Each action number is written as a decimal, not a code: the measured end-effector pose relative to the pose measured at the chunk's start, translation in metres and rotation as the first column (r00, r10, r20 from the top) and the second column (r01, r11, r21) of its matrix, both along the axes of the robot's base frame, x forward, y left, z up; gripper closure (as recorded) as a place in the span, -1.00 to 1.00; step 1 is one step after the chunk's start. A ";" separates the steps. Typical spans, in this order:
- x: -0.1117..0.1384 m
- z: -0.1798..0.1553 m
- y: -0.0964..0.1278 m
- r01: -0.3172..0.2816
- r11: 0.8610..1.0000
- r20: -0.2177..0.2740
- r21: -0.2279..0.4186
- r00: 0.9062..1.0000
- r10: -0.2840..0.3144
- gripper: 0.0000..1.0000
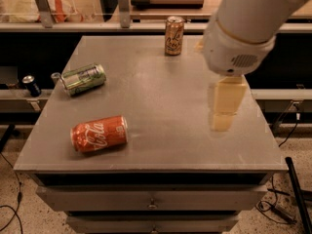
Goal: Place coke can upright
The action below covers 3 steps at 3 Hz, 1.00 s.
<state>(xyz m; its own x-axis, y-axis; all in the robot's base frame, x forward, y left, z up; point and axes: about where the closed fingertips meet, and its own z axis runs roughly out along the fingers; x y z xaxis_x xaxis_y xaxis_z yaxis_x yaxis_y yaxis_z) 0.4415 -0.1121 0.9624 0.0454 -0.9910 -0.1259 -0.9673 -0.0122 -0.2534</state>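
Note:
The coke can, red-orange with white script, lies on its side near the front left of the grey table, its silver top pointing left. My gripper hangs from the white arm over the right half of the table, well to the right of the coke can and apart from it. It holds nothing that I can see.
A green can lies on its side at the table's left edge. A tan-gold can stands upright at the back middle. A shelf with a small dark can runs behind on the left. Drawers sit below the tabletop.

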 end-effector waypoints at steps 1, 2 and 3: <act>-0.001 -0.016 0.070 -0.143 0.988 -0.038 0.057 0.989 0.145 -1.00; -0.002 -0.016 0.079 -0.160 0.985 -0.041 0.064 0.986 0.163 -1.00; -0.003 -0.015 0.081 -0.163 0.984 -0.037 0.072 0.985 0.166 -1.00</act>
